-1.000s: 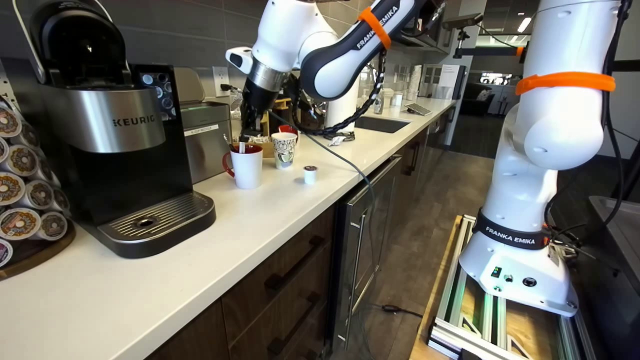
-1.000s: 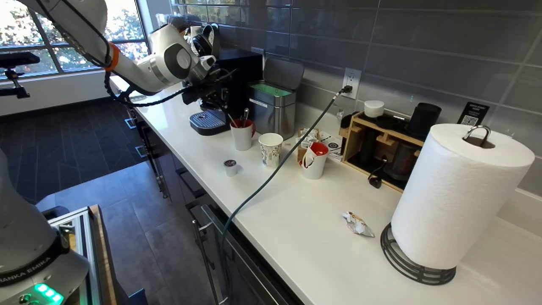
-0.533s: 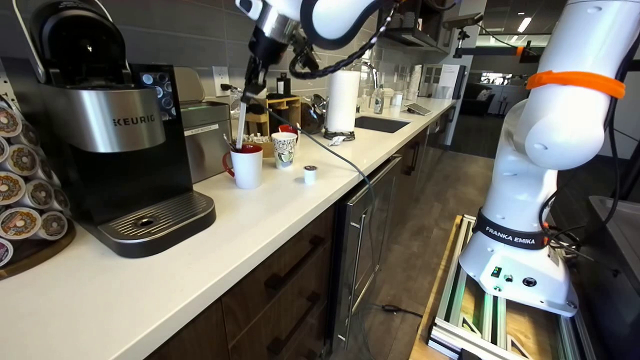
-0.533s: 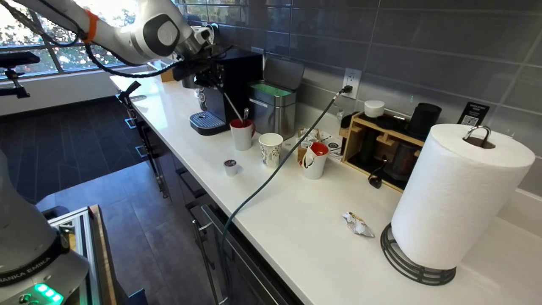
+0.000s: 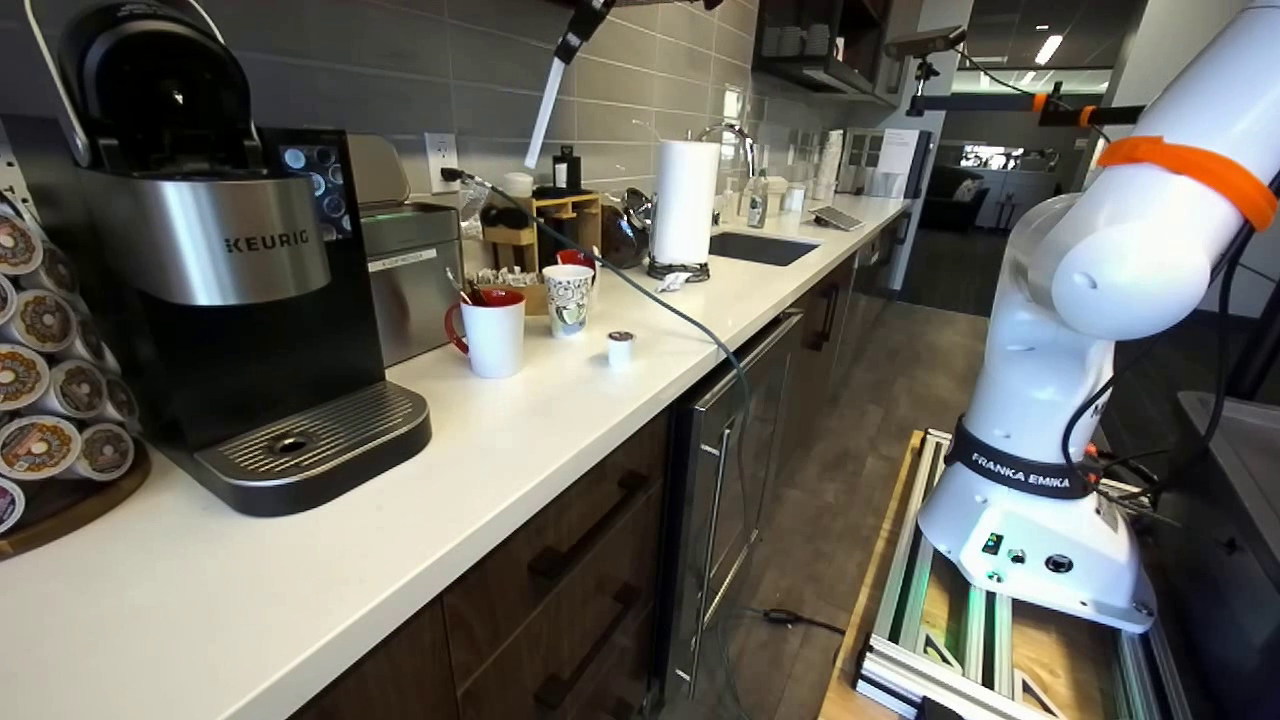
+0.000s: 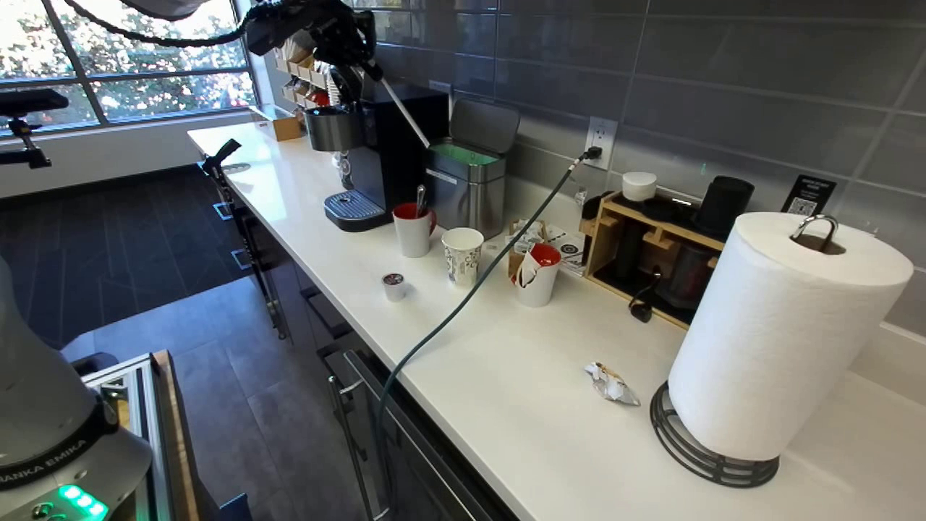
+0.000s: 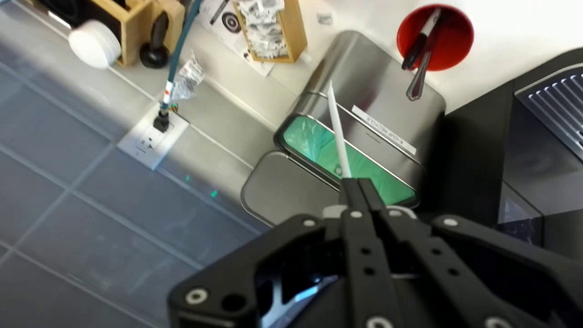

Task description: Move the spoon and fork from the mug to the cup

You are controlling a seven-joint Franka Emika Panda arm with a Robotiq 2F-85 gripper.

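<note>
By my judgement, the task is under half done. A white utensil is clear of the mug and hangs high above the worktop, its upper end pinched in the hand, which is closed to a narrow grip. It is not yet in the cup, which I take to be the patterned paper one near the mug; nothing sticks up past that rim in either exterior view. In the wrist view the free end shows against the bin; how far above it, I cannot tell. Left to do, I judge, is to bring this piece over the cup and lower it in, then fetch the second: a metal utensil leans in the mug, close to what looks like a pen.

The white utensil is slim, straight and plain, tilted with its free end down and narrowing to a tip in the wrist view. It is probably light plastic. The gripped end is hidden, so whether it has a bowl or tines I cannot say. The metal utensil shows a seemingly patterned handle; its head is not clear inside the mug.
</note>
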